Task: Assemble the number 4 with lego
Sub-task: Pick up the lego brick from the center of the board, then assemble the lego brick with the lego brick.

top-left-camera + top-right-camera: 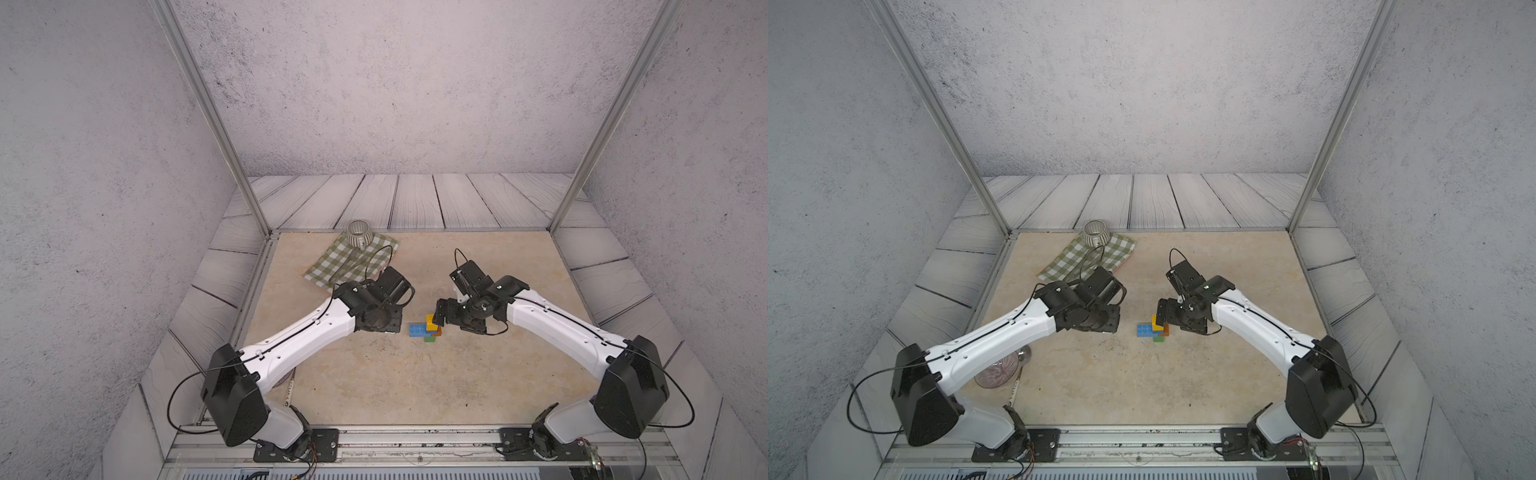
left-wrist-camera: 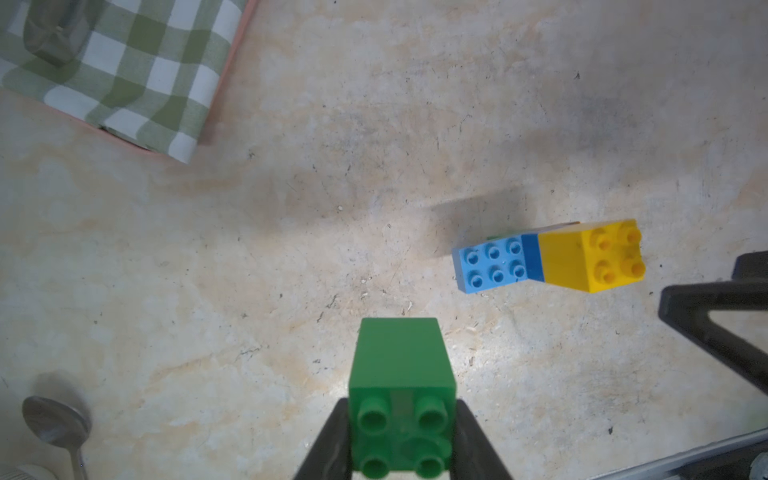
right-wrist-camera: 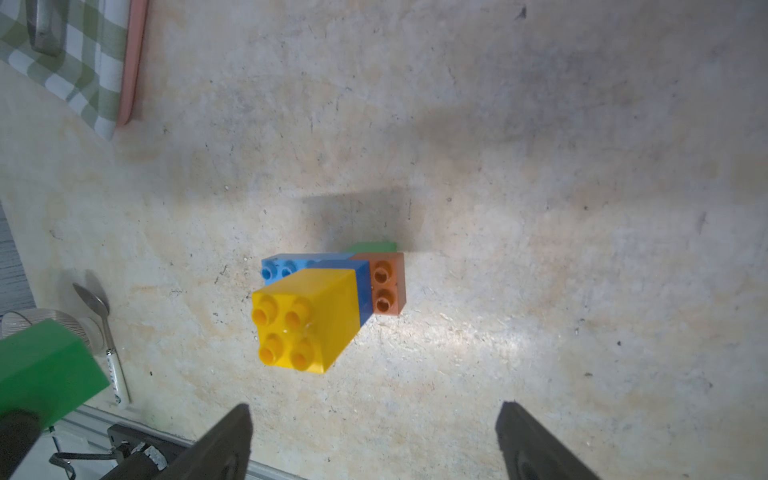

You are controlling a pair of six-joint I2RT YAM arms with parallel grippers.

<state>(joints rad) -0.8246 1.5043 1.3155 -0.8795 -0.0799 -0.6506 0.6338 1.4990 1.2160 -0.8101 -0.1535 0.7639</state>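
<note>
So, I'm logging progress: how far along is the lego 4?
Done: a five-brick figure sits on the table, seemingly joined, with the yellow brick topmost. In hand: the left end effector grips a green brick, apart from the figure. The right end effector hangs open by the yellow brick. Left: adding that green brick to complete the 4.

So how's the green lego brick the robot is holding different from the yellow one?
The square green plastic brick is clamped in the left end effector; the square yellow plastic brick is held by nothing. The green one is alone; the yellow one sits on a dark blue brick. Both are square with four studs.
</note>
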